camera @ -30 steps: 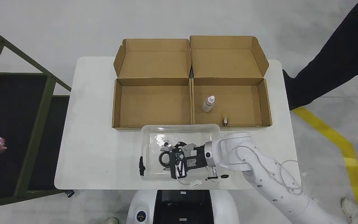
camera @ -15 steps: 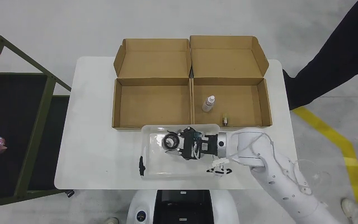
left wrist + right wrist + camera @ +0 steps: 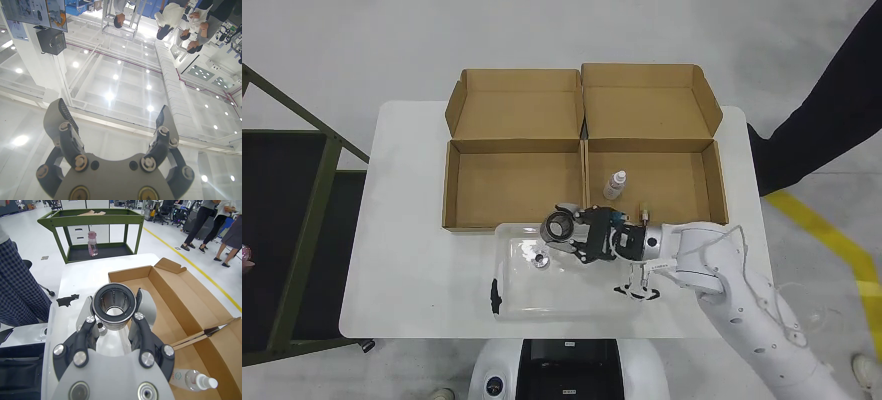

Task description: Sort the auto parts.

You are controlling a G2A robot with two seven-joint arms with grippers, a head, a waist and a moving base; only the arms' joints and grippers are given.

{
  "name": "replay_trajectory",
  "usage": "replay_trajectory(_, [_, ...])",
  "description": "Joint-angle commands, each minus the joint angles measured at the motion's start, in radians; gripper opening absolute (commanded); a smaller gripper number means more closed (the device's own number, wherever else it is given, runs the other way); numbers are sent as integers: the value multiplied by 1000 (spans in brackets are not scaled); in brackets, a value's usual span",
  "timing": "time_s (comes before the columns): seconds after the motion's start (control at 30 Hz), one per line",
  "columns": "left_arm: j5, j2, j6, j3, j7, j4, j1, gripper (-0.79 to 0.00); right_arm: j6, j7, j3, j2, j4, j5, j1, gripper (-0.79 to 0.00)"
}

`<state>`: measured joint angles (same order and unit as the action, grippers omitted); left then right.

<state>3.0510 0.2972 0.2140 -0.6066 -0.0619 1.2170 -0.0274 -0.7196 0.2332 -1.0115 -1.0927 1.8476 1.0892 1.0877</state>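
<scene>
Your right gripper [image 3: 115,307] is closed tight on the bearing [image 3: 114,298]. One finger [image 3: 146,306] presses each flank and there's no daylight between pad and steel. The bearing is a steel cylinder with a black ring at its end, and its open bore faces the wrist camera. Your left gripper [image 3: 113,110] is spread wide with nothing between its ribbed pads, and it points up at the ceiling lights.

Out from the right gripper, from above: the bearing hangs over the far rim of the clear tray [image 3: 562,298]. It is just beside the near wall of the left cardboard box [image 3: 512,190], close to the seam where that box meets the right cardboard box [image 3: 682,190]. It is held up off the table, not set down in either box.

Inside the tray, just beside the bearing on the robot's side, sits a small metal nut [image 3: 540,262]. A black scrap [image 3: 494,296] lies at the tray's left wall, but I can't tell you whether it's inside or outside.

In the right box, a spray bottle [image 3: 614,184] lies near the dividing wall, and a small metal part [image 3: 644,214] sits by the near wall. Both boxes have their lids folded back, away from the robot.

All of this rests on the white table [image 3: 402,230]. Beyond its left end stands a green cart [image 3: 90,219] with a pink bottle [image 3: 92,246] on its lower shelf.
</scene>
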Motion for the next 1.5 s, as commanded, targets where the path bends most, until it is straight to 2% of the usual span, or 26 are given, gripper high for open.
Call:
replay_trajectory(0.0, [0,0,0,0,0,0,0,0,13,-9,6,-4,-16,-1,-10,-785])
replay_trajectory(0.43, [0,0,0,0,0,0,0,0,100,-9,69,-35,-120,15,-102,-785])
replay_trajectory(0.9, [0,0,0,0,0,0,0,0,228,102,149,-76,-244,18,-190,-785])
replay_trajectory(1.4, [0,0,0,0,0,0,0,0,305,215,194,-114,-315,-13,-251,-785])
replay_trajectory(1.47, [0,0,0,0,0,0,0,0,311,230,201,-119,-324,-14,-260,-727])
